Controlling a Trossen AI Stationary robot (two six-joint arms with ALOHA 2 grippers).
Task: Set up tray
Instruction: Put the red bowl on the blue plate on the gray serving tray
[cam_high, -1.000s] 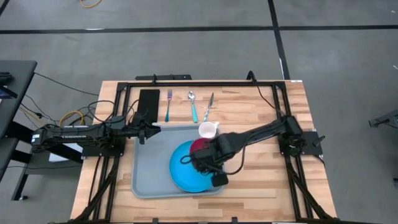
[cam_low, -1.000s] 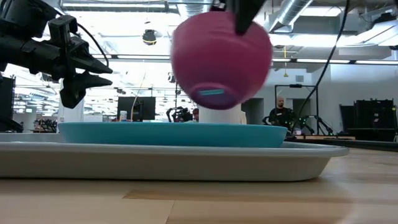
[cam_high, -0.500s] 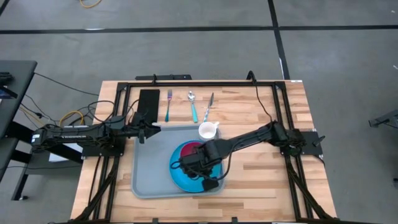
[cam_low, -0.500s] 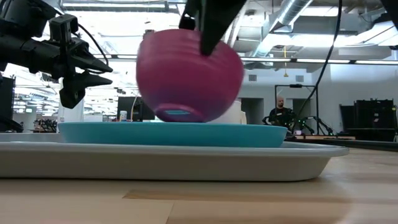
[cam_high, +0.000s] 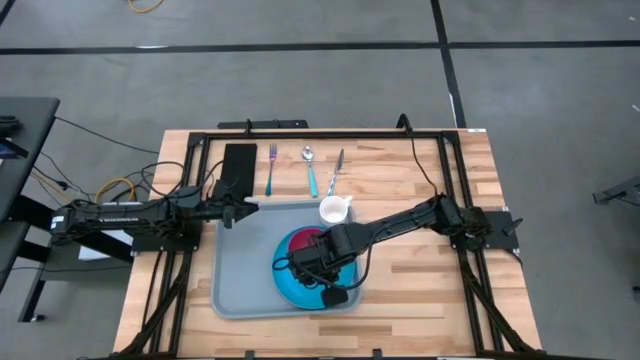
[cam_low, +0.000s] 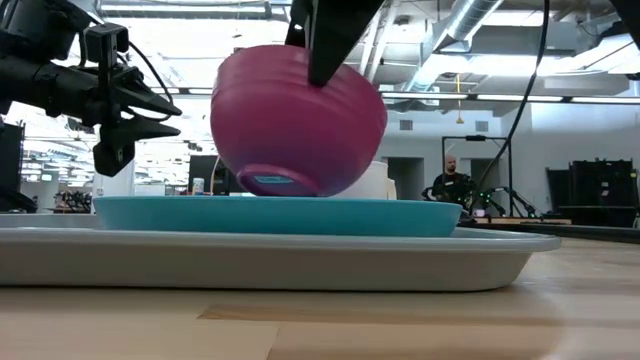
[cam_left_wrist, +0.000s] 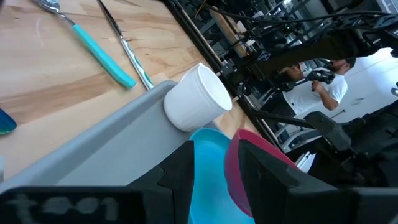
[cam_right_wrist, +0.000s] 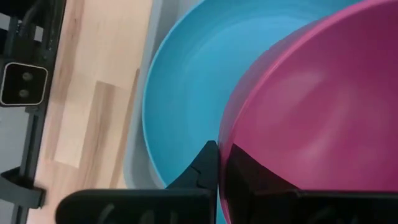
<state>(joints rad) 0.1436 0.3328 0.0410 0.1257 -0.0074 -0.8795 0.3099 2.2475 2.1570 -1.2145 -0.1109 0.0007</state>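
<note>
- The tray (cam_high: 240, 275) lies flat on the wooden counter (cam_high: 420, 290), between the two arms, near the front edge.
- A blue plate (cam_high: 296, 284) already sits on the tray's right half, and a white cup (cam_high: 335, 210) stands upright at the tray's far rim, as the left wrist view shows.
- The right hand (cam_high: 308, 262) is over the plate with its fingers closed on the rim of a magenta bowl (cam_low: 297, 120); one finger (cam_right_wrist: 208, 168) shows outside the wall, the other inside.
- In the low view the bowl hangs tilted, its base just above the plate and apparently not yet resting on it.
- My judgement: the setup is roughly half done; the bowl needs lowering and releasing.
- A fork (cam_high: 271, 166), a spoon (cam_high: 311, 170) and a knife (cam_high: 336, 171) lie in a row on the counter beyond the tray, with a black napkin (cam_high: 239, 163) to their left; none is on the tray.
- The left hand (cam_high: 232, 211) waits at the tray's far left corner, fingers apart and holding nothing.
- The cup stands just beside the plate and bowl, close to the right arm's working space.
</note>
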